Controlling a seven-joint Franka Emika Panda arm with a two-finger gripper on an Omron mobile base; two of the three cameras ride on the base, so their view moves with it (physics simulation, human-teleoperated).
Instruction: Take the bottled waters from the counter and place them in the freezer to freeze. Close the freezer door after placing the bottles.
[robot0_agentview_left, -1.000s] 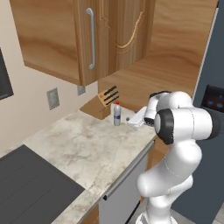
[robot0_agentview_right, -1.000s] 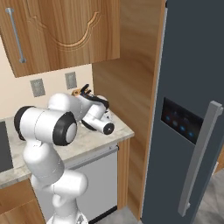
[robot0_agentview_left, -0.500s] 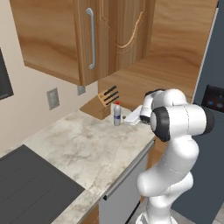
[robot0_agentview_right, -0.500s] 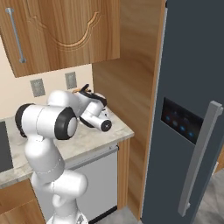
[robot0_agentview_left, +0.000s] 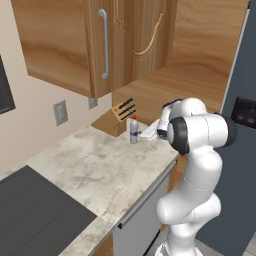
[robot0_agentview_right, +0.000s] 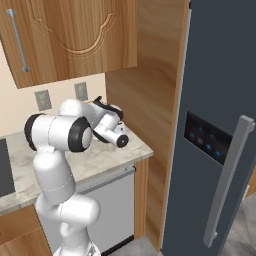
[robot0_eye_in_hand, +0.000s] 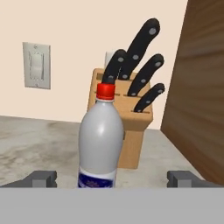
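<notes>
Two dark fingertips of the spread-open gripper (robot0_eye_in_hand: 111, 178) are flanking the red-capped clear plastic bottle (robot0_eye_in_hand: 101, 139); centring before closing is advisable.

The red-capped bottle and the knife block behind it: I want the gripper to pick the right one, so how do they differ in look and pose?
The red-capped bottle is round, pale grey-clear plastic with a label near its base; the knife block is boxy brown wood. The bottle stands upright and nearer the hand camera, between the open fingertips; the block sits behind it with black handles slanting out. Both rest on the counter.
</notes>
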